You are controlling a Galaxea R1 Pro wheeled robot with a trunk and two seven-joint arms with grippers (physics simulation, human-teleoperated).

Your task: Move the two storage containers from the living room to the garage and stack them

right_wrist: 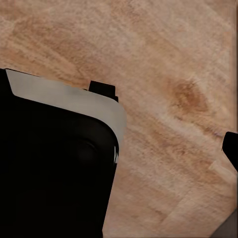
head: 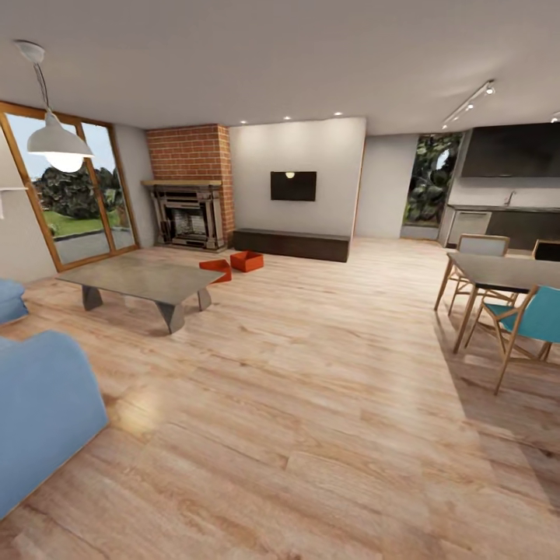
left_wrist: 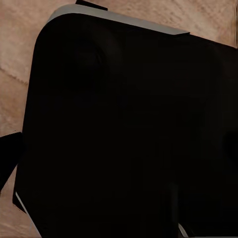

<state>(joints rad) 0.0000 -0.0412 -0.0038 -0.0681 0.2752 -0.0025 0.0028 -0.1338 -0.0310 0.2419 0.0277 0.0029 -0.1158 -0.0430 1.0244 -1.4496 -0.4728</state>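
Orange-red storage containers [head: 232, 264] sit side by side near the fireplace [head: 187, 214].

Two orange-red storage containers [head: 246, 260] [head: 217, 269] sit on light wood-plank flooring [head: 327, 389] streaked with darker grain, before a red-brick fireplace [head: 190, 187] and a white wall holding a black television [head: 293, 186]. The sofa [head: 39, 412] is soft blue, the coffee table [head: 140, 280] grey, one dining chair [head: 533, 323] teal. In both wrist views a black body with a pale grey edge [right_wrist: 74, 99] covers tan, knotted wood.
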